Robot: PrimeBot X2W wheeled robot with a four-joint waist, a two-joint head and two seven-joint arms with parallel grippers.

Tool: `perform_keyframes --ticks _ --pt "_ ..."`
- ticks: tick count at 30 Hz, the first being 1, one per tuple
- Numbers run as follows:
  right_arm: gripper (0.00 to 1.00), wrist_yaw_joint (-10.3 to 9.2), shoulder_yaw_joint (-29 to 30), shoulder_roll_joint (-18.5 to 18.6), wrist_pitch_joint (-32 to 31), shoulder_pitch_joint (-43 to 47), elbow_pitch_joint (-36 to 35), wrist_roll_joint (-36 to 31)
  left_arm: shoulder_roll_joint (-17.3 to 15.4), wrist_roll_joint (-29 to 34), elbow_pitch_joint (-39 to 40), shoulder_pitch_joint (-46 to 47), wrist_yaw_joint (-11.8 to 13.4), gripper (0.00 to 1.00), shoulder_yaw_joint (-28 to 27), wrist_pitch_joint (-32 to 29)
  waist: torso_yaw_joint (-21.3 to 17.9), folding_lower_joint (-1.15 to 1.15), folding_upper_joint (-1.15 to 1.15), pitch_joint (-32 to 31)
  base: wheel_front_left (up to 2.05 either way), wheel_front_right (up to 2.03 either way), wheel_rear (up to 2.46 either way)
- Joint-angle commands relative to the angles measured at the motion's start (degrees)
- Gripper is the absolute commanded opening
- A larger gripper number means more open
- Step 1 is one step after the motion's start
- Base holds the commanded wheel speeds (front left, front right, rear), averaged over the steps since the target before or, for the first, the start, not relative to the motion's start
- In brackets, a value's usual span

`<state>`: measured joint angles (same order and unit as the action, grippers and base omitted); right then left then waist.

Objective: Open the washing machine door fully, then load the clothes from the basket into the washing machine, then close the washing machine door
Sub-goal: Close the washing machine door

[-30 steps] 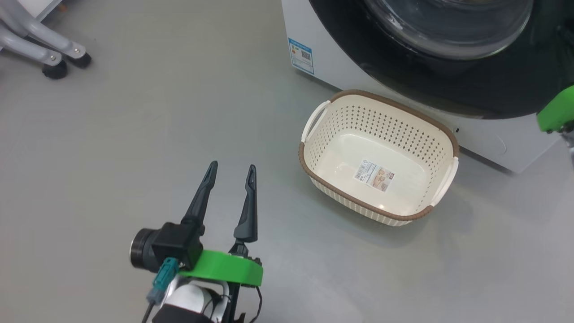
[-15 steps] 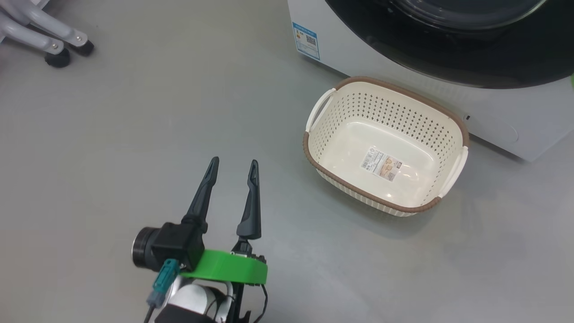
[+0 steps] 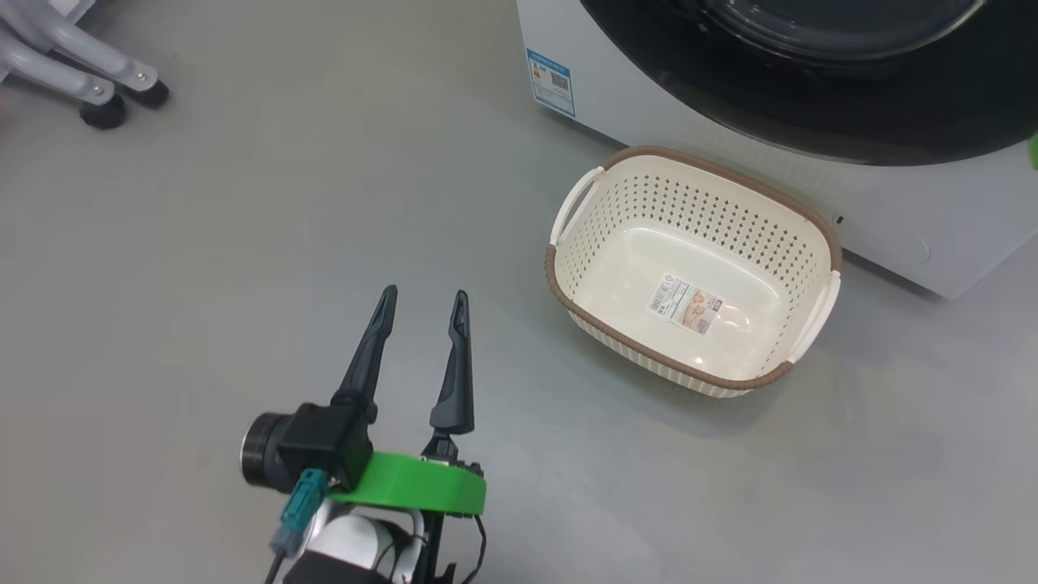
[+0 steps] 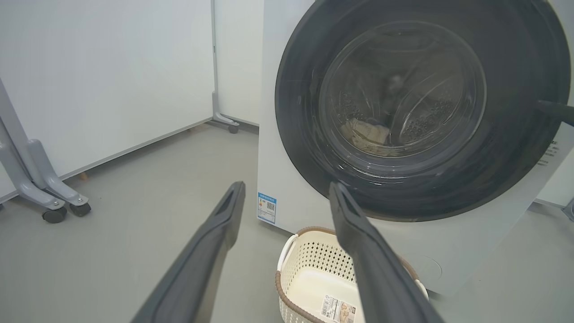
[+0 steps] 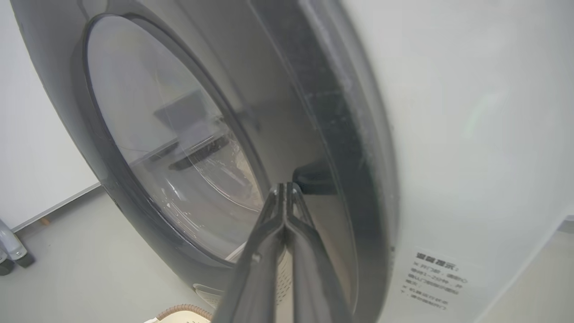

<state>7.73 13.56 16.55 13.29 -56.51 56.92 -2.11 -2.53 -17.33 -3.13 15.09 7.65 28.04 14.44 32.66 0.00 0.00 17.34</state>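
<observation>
washing machine door point(image 4: 296, 112), sitting against the washing machine point(image 4: 269, 134) above the basket point(image 3: 649, 211): rigid, glossy, probably slick, its rim recess point(image 5: 314, 180) offering the best hold, where the clenched, empty right gripper point(image 5: 285, 190) is pointing; left gripper point(image 3: 423, 294) hanging released.

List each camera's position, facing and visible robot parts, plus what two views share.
Head view: high, facing down at the floor, the basket and the foot of the washing machine; open left gripper at lower left.
Left wrist view: low, facing the washing machine door along its own spread fingers; the right gripper at the door's right side.
Right wrist view: close beside the door's rim, looking along its own shut fingers.
Shared: head and left wrist views both show the basket.
</observation>
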Motion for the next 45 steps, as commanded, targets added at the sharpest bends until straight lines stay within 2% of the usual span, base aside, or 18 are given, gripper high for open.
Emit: perform_keyframes --ticks 1,6,14,25,33,34,35,37,39,40,42,44,45 --pt "0.00 -0.24 -1.61 0.16 1.02 -0.94 -2.30 -0.45 -0.35 -0.45 1.32 1.62 0.25 1.00 -1.69 0.56 -0.11 0.00 0.00 -0.44 0.00 0.00 0.00" --pt "0.00 -0.24 -4.79 -1.66 1.56 3.45 -5.72 0.82 -0.35 -0.85 0.26 1.63 -0.36 1.00 -2.29 0.56 -0.46 0.00 0.00 -2.13 0.00 0.00 0.00" --pt "0.00 -0.24 -7.65 -3.50 1.69 13.04 -16.81 4.50 -0.35 -0.62 -2.05 1.82 -1.71 1.00 -2.68 0.56 -1.65 0.00 0.00 -4.55 0.00 0.00 0.00" --pt "0.00 -0.24 -8.27 -7.22 -0.41 31.47 -37.68 7.24 -0.35 0.36 -4.24 2.14 -2.78 1.00 -4.08 0.56 -7.36 0.00 0.00 -6.64 0.00 0.00 0.00" --pt "0.00 -0.24 -6.74 -11.59 -2.46 43.04 -48.63 7.25 -0.36 1.92 -6.09 1.90 -3.97 1.00 -5.58 0.56 -11.86 0.00 0.00 -8.01 0.00 0.00 0.00" --pt "0.05 -0.24 -6.61 -11.94 -2.65 44.17 -49.63 7.18 -0.38 2.08 -6.29 1.81 -4.11 1.00 -5.80 0.56 -12.39 0.00 0.00 -8.20 0.00 0.00 0.00" --pt "0.23 -0.24 -6.41 -12.25 -2.79 45.13 -50.65 7.18 -0.41 2.23 -6.48 1.76 -4.28 1.00 -6.02 0.56 -12.90 0.00 0.00 -8.32 0.00 0.00 0.00" --pt "0.41 -0.24 -5.93 -12.76 -2.80 46.88 -52.42 7.13 -0.44 2.48 -6.89 1.58 -4.52 1.00 -6.46 0.56 -13.87 0.00 0.00 -8.88 0.00 0.00 0.00" --pt "0.44 -0.24 -5.94 -13.12 -3.09 48.55 -53.77 7.20 -0.49 2.63 -7.20 1.35 -4.75 1.00 -6.91 0.56 -14.81 0.00 0.00 -9.32 0.00 0.00 0.00" --pt "0.48 -0.24 -6.04 -13.26 -3.21 49.36 -54.34 7.31 -0.52 2.66 -7.38 1.21 -4.85 1.00 -7.14 0.56 -15.29 0.00 0.00 -9.56 0.00 0.00 0.00" --pt "0.80 -0.24 -6.29 -13.45 -3.42 50.85 -55.38 7.54 -0.58 2.77 -7.68 0.87 -4.97 1.00 -7.56 0.56 -16.32 0.00 0.00 -9.96 0.00 0.00 0.00" --pt "1.00 -0.24 -6.18 -13.57 -3.66 52.11 -56.28 7.69 -0.65 2.83 -7.90 0.58 -5.12 1.00 -7.97 0.56 -17.37 0.00 0.00 -10.24 0.00 0.00 0.00" --pt "1.00 -0.24 -6.08 -13.60 -3.72 52.66 -56.70 7.90 -0.68 2.92 -7.97 0.41 -5.10 1.00 -8.13 0.56 -17.91 0.00 0.00 -10.34 0.00 0.00 0.00"
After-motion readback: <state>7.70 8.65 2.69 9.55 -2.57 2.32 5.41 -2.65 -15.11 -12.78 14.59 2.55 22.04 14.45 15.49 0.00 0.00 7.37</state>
